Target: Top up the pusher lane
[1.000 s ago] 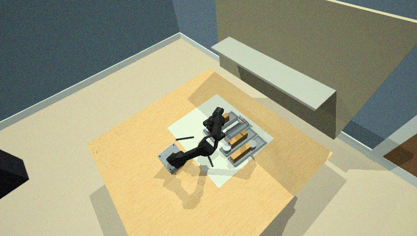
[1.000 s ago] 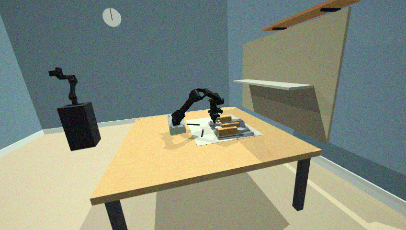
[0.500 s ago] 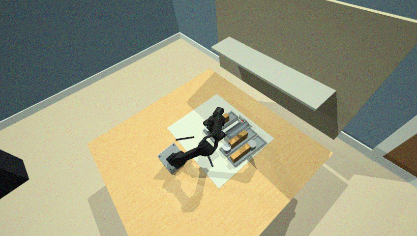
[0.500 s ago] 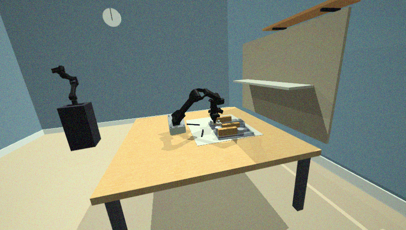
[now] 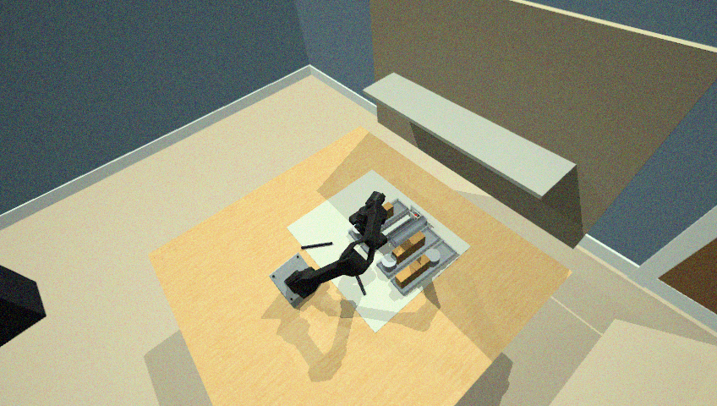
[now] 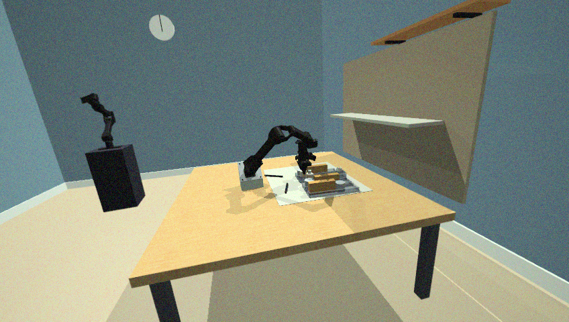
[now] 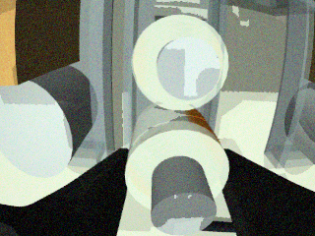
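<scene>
My gripper (image 7: 174, 157) (image 6: 304, 171) is shut on a jar (image 7: 137, 169) with a cream shoulder and a grey knob on top, held between the black fingers. In the top view the arm hides the fingertips. The jar in the sprung lane (image 7: 143, 64) has a similar cream ring around a pale round top. It stands directly ahead of the held jar, between the grey lane walls. The two look very close in the wrist view; contact cannot be told. An amber patch shows between them. The pusher plate, the low front stop and the held jar's base are not clearly seen.
In the wrist view a white-lidded dark jar (image 7: 34, 130) stands left and another grey jar (image 7: 302, 118) shows at the right edge. Orange blocks (image 5: 409, 245) (image 6: 321, 185) stand in neighbouring lanes. Two black bars (image 5: 316, 245) (image 5: 360, 285) lie on the white mat (image 5: 326, 221).
</scene>
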You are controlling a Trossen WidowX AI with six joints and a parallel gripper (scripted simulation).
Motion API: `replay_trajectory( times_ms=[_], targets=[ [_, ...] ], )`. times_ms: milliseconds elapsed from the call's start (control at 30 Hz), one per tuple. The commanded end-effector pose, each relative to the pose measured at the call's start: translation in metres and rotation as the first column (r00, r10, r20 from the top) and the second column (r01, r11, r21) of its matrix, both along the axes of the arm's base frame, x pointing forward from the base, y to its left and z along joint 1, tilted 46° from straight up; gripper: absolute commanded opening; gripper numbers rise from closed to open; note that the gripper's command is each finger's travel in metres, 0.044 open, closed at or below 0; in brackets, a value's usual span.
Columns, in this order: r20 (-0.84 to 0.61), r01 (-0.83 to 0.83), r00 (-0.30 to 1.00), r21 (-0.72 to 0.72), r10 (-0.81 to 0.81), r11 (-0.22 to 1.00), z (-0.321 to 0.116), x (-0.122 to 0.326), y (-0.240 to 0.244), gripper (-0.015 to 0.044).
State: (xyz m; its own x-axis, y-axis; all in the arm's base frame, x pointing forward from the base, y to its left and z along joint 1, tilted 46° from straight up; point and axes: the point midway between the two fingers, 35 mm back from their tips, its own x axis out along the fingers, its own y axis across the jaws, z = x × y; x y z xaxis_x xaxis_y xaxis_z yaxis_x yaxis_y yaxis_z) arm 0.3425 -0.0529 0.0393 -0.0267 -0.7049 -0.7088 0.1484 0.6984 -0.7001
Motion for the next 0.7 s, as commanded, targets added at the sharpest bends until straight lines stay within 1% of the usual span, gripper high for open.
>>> replay_trajectory(
  times_ms=[0, 667],
  targets=[
    [0.024, -0.002, 1.000, -0.012, 0.002, 1.000, 0.0018, 0.0056, -0.0025, 0.0000],
    [0.024, -0.002, 1.000, -0.012, 0.002, 1.000, -0.0037, 0.0054, -0.0081, 0.0000]
  ],
)
